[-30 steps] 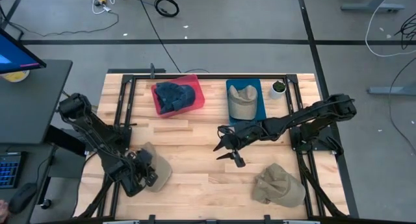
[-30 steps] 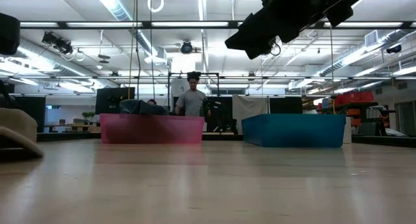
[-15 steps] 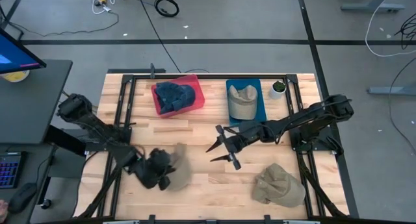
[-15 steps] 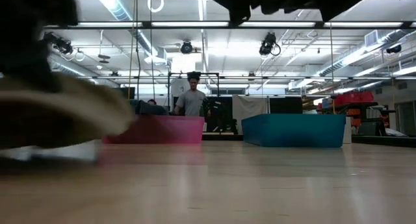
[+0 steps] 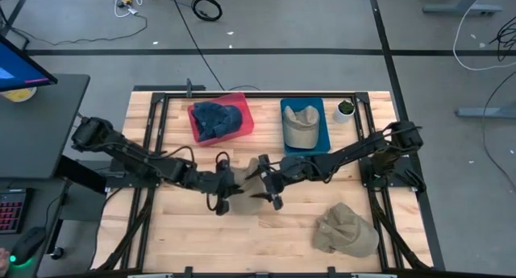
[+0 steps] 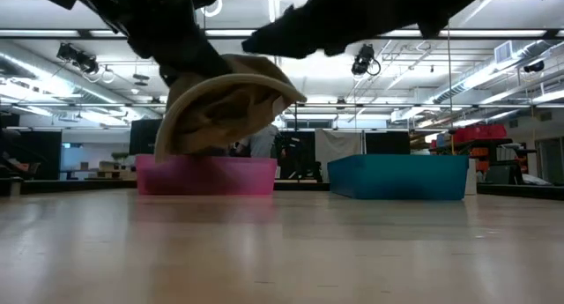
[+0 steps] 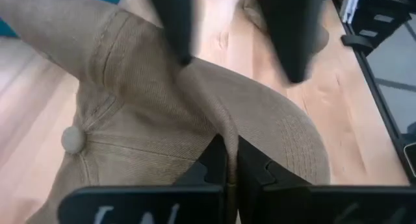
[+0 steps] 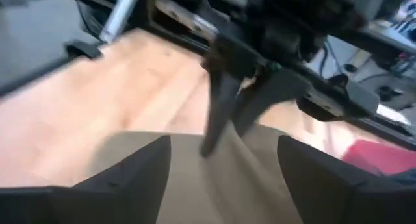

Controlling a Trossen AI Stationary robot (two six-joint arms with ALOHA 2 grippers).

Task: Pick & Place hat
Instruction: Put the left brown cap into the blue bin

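A tan hat (image 5: 240, 199) (image 6: 225, 110) hangs in the air over the middle of the table, with my left gripper (image 5: 221, 189) (image 7: 227, 165) shut on it. Its top button (image 7: 73, 139) shows to one side. My right gripper (image 5: 262, 184) (image 8: 224, 178) comes from the table's right and is wide open. Its two fingers (image 7: 177, 26) stand on either side of the hat's raised fold, close to my left fingers. The hat (image 8: 221, 169) lies between those open fingers in the right wrist view. My left gripper pinches a raised fold of the hat's crown (image 7: 224, 130) between its two shut fingers. The fingers come from the table's left, slanting down. The hat is lifted clear of the table (image 6: 282, 251) and droops below the fingers. My right gripper has one fingertip (image 7: 185, 55) at that fold; whether it touches I cannot tell.
A second tan hat (image 5: 347, 230) lies at the near right. At the far side, a pink bin (image 5: 219, 118) holds a dark blue hat and a blue bin (image 5: 305, 125) holds a tan hat. A small plant pot (image 5: 345, 109) stands beside the blue bin.
My left gripper has shut on the hat at the near left. It has carried the hat toward the table's middle and lifted it clear. My right gripper has moved toward the left, up to the hat, and has opened wider.
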